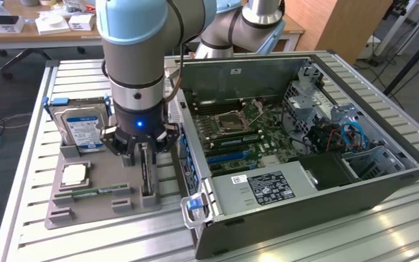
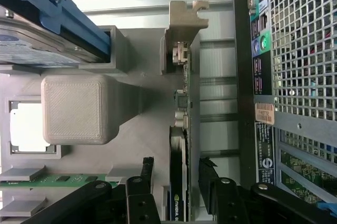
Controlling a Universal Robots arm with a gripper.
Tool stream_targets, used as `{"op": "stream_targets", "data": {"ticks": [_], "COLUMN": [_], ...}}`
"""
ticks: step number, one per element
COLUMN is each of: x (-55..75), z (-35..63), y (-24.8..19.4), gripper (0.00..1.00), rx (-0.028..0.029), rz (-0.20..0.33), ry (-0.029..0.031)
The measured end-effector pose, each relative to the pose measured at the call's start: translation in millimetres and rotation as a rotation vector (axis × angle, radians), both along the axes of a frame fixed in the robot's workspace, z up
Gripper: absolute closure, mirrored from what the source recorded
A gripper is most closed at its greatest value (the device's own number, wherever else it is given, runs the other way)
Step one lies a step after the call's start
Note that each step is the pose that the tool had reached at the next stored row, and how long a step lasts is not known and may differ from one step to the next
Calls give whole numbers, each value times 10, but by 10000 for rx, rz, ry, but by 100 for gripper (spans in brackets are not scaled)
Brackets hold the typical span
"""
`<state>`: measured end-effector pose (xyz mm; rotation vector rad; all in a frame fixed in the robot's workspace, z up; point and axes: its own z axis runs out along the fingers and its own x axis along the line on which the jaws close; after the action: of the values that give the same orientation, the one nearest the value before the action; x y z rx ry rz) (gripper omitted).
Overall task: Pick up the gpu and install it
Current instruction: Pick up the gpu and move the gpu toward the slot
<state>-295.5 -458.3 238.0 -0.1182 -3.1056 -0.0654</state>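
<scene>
Two fingers [image 2: 148, 168] of the end effector [image 2: 178, 170] apart; gpu [image 2: 178, 142] edge-up between them

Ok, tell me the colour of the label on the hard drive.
Blue. The label on the hard drive shows best in the exterior view.

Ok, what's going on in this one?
A single robot arm holds its pincer low over the grey parts tray, beside the open computer case. The pincer is open, with one finger on each side of the gpu, which stands on edge in its tray slot. It is not closed on the card, and the card is not lifted. A hard drive, a processor and a memory stick sit in the tray too.
</scene>
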Motion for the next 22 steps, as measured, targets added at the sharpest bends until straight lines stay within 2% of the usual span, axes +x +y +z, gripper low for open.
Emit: {"op": "stream_targets", "data": {"ticks": [12,13,14,22], "x": [0,0,0,0], "z": [-21,-21,-21,-31], "y": [0,0,0,0], "gripper": [53,54,61,61], "rx": [-1,0,-1,-2], "rz": [0,0,0,0], "ry": [1,1,1,2]}}
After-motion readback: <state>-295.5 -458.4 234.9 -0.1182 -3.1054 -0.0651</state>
